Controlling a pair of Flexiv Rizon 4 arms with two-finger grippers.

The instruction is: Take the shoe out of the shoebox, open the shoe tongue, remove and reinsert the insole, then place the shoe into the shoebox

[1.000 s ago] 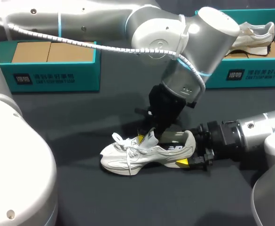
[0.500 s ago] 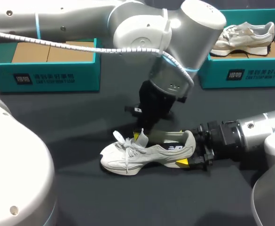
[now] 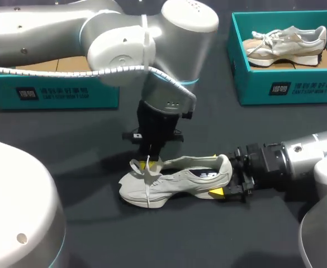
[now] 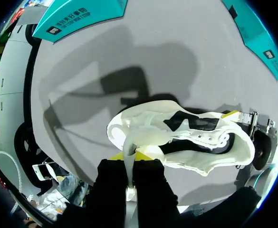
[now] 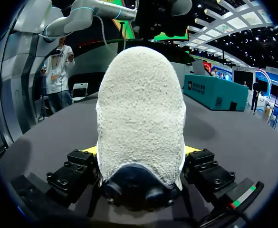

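A white sneaker [image 3: 174,181] stands upright on the dark table. My left gripper [image 3: 150,162] comes down over the laces end, shut on the shoe's tongue. In the left wrist view the tongue's white strip [image 4: 129,147] runs up between the yellow tips of the left gripper [image 4: 129,156], and the sneaker [image 4: 196,137] stretches away to the right of it. My right gripper [image 3: 222,174] holds the heel from the right. In the right wrist view the fuzzy heel [image 5: 141,118] fills the gap of the right gripper [image 5: 141,152], with both fingers against it.
A teal shoebox [image 3: 280,84] at the back right holds a second sneaker [image 3: 286,44]. Another teal box [image 3: 57,92] with cardboard inside stands at the back left. My left arm's big elbow hangs over the table's middle.
My left arm has swung left from the shoe's opening to its laces end. Its gripper has shut on the tongue and drawn it that way. The right arm has kept still.
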